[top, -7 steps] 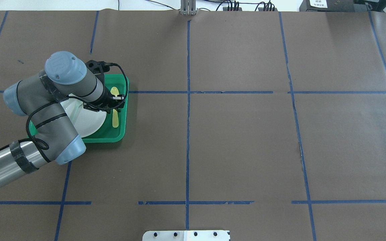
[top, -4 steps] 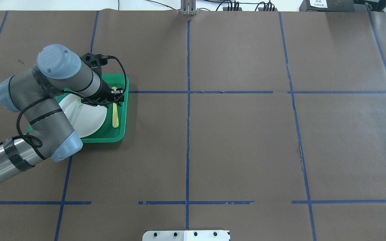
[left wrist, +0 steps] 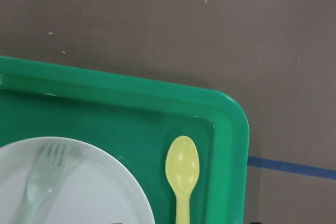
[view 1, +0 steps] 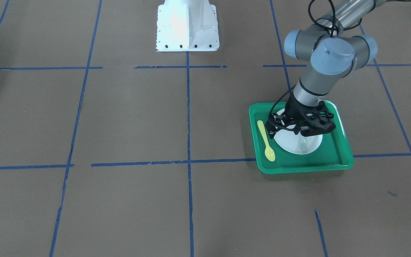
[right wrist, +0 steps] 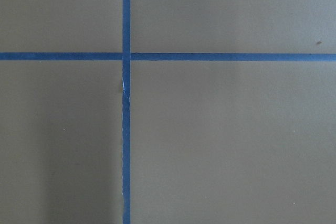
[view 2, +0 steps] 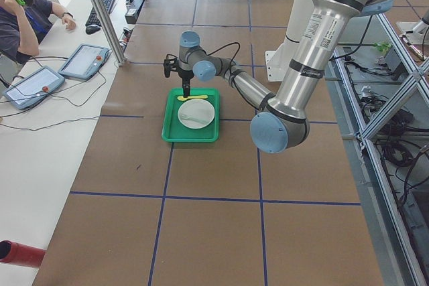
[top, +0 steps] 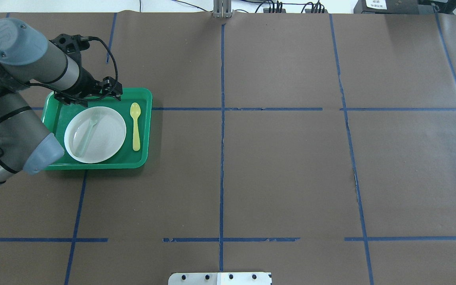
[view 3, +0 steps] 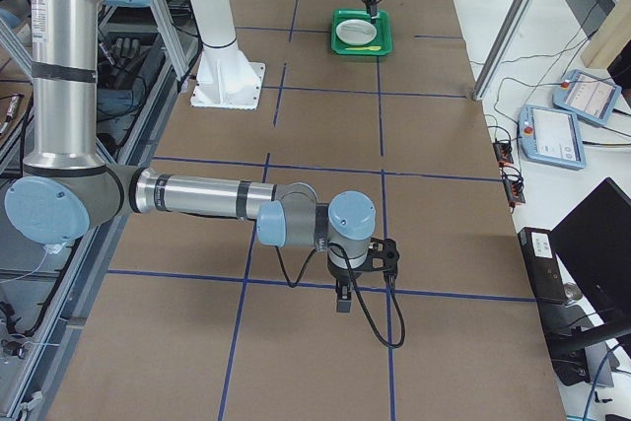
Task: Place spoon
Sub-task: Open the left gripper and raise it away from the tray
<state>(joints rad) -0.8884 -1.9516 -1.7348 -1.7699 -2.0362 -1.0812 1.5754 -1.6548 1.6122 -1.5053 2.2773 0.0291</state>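
Note:
The yellow spoon (top: 135, 126) lies flat in the green tray (top: 93, 163), right of the white plate (top: 107, 138), with its bowl toward the far side. It also shows in the front view (view 1: 265, 141) and the left wrist view (left wrist: 182, 169). My left gripper (top: 89, 97) hangs above the tray's far edge, open and empty, apart from the spoon; in the front view (view 1: 291, 132) it is over the plate. My right gripper (view 3: 342, 298) hovers low over bare table far from the tray; I cannot tell whether it is open or shut.
A pale grey-green fork (top: 87, 132) lies on the plate. The tray sits at the table's far left by a blue tape cross. The robot's white base (view 1: 187, 26) stands mid-table at the near edge. Operators' tablets (view 2: 40, 78) lie beyond the far edge.
My left gripper has risen off the spoon and moved left and toward the tray's far edge. The spoon has stayed where it lay in the tray.

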